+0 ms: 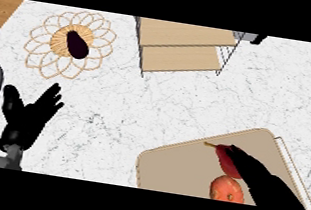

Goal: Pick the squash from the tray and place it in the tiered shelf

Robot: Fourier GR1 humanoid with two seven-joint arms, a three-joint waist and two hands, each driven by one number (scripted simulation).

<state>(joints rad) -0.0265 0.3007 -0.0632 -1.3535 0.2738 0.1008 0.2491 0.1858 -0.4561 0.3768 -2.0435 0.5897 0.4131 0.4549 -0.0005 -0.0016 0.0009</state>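
squash (227, 188) is seen on tray (179, 168), beside a red pepper (225, 159) | right hand (253, 173) is laid over pepper, finger state cannot be told | left hand (29, 111) is held open | shelf (184, 48) and eggplant (77, 45) on mat (45, 63) are set far off

Right hand on the tray

The right hand (253, 169) covers what seems the red pepper (225, 189) on the tan tray (179, 168); left hand (29, 111) rests open; tiered shelf (185, 48) behind.
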